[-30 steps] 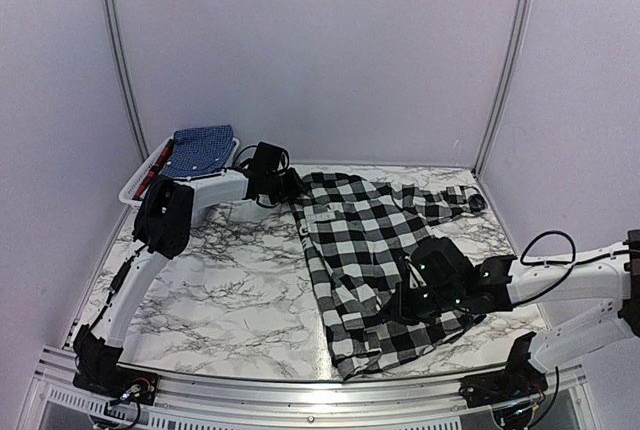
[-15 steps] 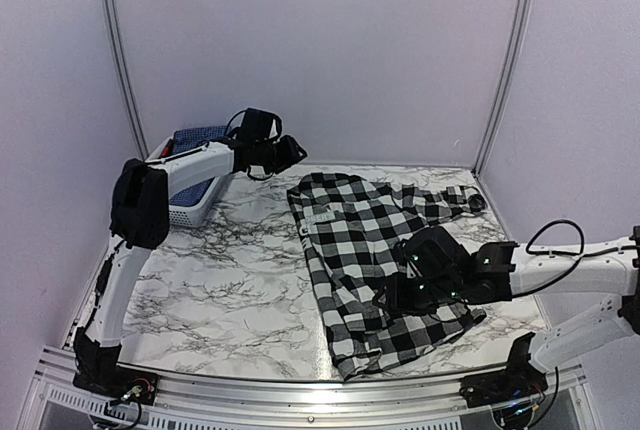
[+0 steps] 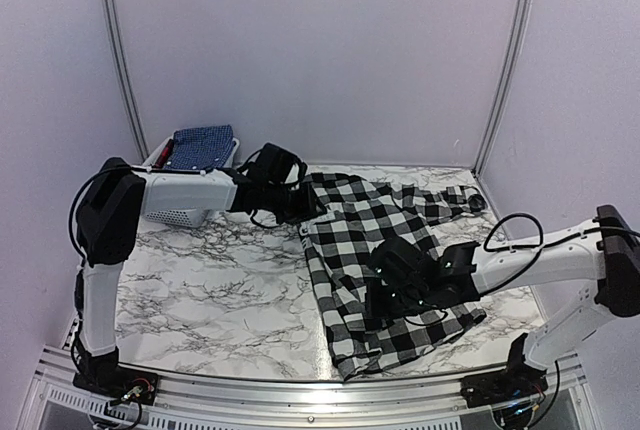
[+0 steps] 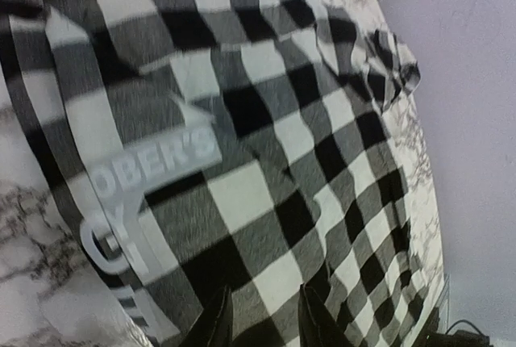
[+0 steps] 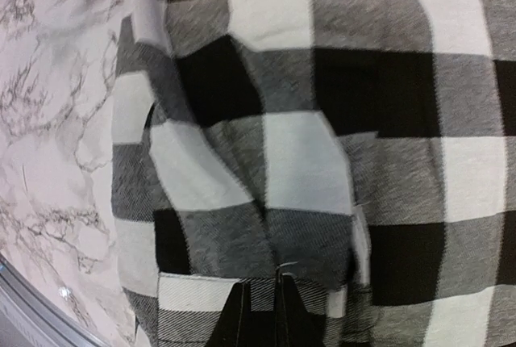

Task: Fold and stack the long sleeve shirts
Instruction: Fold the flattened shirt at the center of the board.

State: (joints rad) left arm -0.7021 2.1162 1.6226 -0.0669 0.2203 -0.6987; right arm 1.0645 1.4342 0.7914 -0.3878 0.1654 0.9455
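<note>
The black-and-white checked shirt [image 3: 375,250] lies spread on the marble table, one sleeve reaching to the back right. My left gripper [image 3: 300,204] hovers over its collar end. In the left wrist view the gripper [image 4: 263,323] is open, its fingers apart above the checks, near the large white lettering. My right gripper [image 3: 378,295] sits low on the shirt's middle. In the right wrist view the gripper [image 5: 264,315] is shut on a raised fold of the checked cloth [image 5: 306,169]. The blue printed shirt [image 3: 201,145] lies in the basket at the back left.
The white slotted basket [image 3: 172,215] stands at the back left, partly behind my left arm. Bare marble table [image 3: 220,290] lies left of the shirt. White walls close in the back and sides. The metal rail runs along the near edge.
My left gripper rose toward the basket, then came back down over the shirt's collar. My right gripper slid left across the shirt.
</note>
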